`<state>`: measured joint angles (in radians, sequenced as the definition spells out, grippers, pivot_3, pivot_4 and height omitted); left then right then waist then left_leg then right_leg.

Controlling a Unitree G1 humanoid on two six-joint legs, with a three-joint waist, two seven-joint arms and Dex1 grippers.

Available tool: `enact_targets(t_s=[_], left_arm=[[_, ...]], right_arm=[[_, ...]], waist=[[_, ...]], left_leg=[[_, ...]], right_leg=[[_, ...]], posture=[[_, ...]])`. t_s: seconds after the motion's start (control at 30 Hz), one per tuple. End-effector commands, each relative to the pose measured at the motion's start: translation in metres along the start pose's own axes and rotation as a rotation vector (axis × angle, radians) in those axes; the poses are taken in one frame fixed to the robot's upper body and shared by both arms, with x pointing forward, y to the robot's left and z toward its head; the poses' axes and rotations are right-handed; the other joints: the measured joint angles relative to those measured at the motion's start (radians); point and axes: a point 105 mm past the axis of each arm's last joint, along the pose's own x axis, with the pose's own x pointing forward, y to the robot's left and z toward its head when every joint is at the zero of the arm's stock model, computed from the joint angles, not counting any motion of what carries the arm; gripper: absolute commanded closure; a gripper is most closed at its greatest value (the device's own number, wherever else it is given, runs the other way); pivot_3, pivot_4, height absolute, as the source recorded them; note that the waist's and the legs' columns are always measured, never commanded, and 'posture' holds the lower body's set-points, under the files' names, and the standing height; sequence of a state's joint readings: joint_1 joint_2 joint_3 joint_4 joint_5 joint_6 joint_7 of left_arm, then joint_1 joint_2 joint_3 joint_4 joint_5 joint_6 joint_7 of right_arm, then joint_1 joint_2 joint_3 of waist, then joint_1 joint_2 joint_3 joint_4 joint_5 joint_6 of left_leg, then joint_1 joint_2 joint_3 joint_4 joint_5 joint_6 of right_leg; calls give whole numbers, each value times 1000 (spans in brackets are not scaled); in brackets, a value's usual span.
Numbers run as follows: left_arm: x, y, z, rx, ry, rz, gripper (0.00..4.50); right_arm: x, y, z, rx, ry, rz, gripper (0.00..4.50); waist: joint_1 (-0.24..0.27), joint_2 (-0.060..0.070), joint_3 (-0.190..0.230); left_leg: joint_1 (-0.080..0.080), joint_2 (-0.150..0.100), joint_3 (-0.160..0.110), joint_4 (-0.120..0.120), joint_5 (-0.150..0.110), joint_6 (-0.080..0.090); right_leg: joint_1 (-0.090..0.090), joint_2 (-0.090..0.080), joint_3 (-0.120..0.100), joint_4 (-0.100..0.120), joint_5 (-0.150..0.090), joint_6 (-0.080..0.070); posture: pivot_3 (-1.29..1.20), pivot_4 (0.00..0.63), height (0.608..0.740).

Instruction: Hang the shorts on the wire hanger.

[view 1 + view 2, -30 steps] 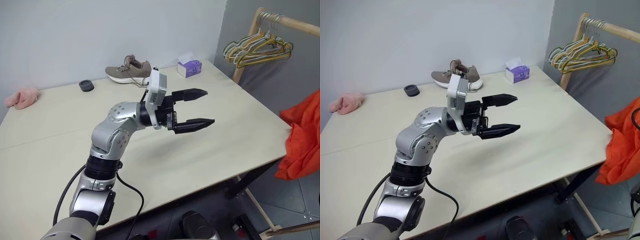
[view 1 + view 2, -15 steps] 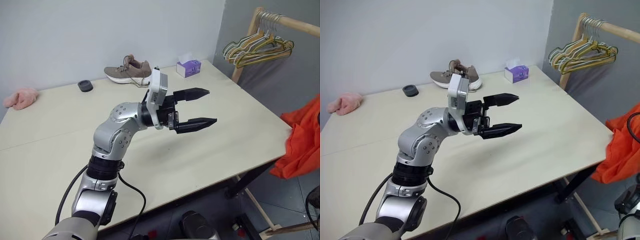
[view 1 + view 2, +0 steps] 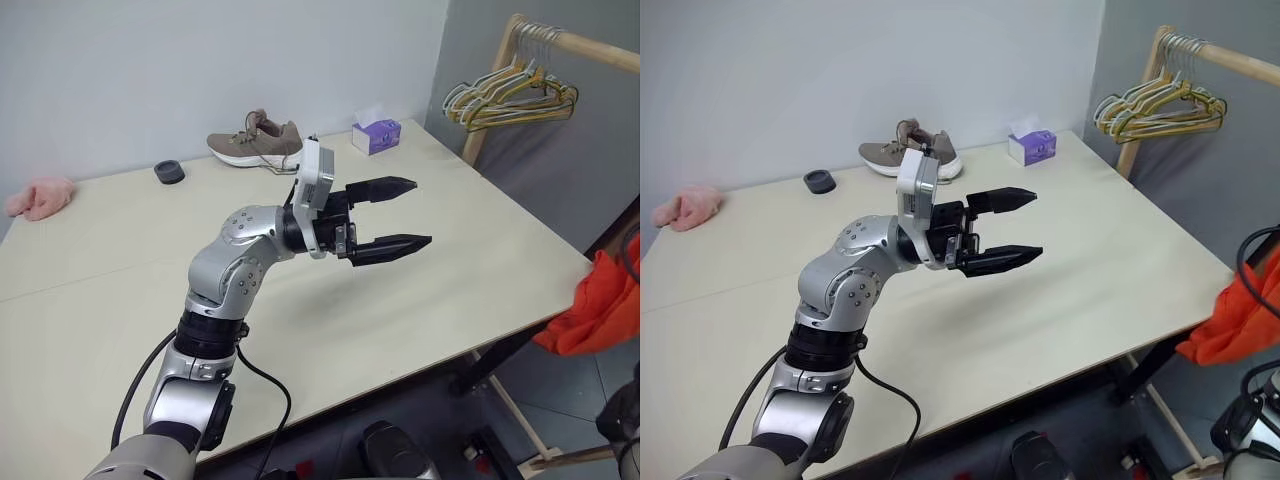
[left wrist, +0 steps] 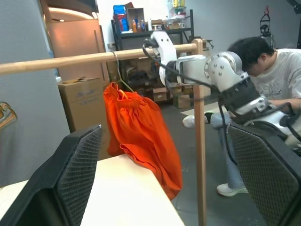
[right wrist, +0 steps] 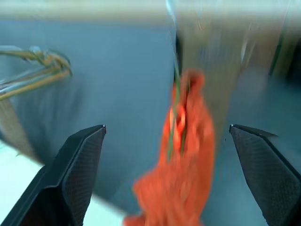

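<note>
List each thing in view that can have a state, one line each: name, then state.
Shorts: hanging from the rail on a hanger, held by no claw.
Wire hanger: hooked over the wooden rail.
Left claw: open, empty, above the table.
Right claw: open, empty.
Spare hangers: bunched on the rail.

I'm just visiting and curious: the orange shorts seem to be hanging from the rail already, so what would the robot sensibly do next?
Probably draw the right gripper back from the rail. Its fingers stand wide apart and hold nothing, and the shorts hang from the wire hanger on the wooden rail.
</note>
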<state>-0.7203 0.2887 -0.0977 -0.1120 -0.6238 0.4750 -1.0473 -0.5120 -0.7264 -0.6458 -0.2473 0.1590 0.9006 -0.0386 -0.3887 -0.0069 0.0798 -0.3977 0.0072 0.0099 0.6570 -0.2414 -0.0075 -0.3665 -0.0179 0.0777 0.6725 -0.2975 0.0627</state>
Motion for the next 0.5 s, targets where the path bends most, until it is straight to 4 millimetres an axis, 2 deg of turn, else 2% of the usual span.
enact_targets(t_s=[0.03,0.13,0.2,0.27,0.37,0.5], left_arm=[[-7,9,8,60,-6,86,0],[-30,38,3,126,38,356,0],[-65,69,-7,189,116,669,0],[-103,87,-17,247,205,927,0],[-164,91,-36,269,376,1268,0],[-215,72,-50,288,521,1484,0]], right_arm=[[-29,67,35,-159,-286,305,17],[-63,129,9,-188,-314,597,17],[-81,157,-5,-145,-325,734,17],[-93,177,-20,-109,-302,819,17],[-108,205,-59,-82,-172,927,17],[-122,233,-91,-40,-114,991,17]], waist=[[-1,0,0],[-5,-3,0],[-1,-4,1],[7,-4,1],[25,-6,0],[68,-9,0]], left_leg=[[0,0,0,0,0,0],[2,1,0,-2,0,0],[2,2,-2,-2,0,-1],[1,2,-2,-2,0,-1],[-1,1,-2,-2,0,-1],[-2,1,-4,-1,-1,-1]], right_leg=[[0,0,0,0,0,0],[1,2,1,0,0,0],[1,3,3,0,0,0],[0,2,3,0,0,0],[-3,1,4,1,0,0],[-4,0,1,4,1,-1]], posture=[[-384,57,740],[-384,57,740],[-334,54,740],[-307,52,740],[-255,44,740],[-183,36,740]])
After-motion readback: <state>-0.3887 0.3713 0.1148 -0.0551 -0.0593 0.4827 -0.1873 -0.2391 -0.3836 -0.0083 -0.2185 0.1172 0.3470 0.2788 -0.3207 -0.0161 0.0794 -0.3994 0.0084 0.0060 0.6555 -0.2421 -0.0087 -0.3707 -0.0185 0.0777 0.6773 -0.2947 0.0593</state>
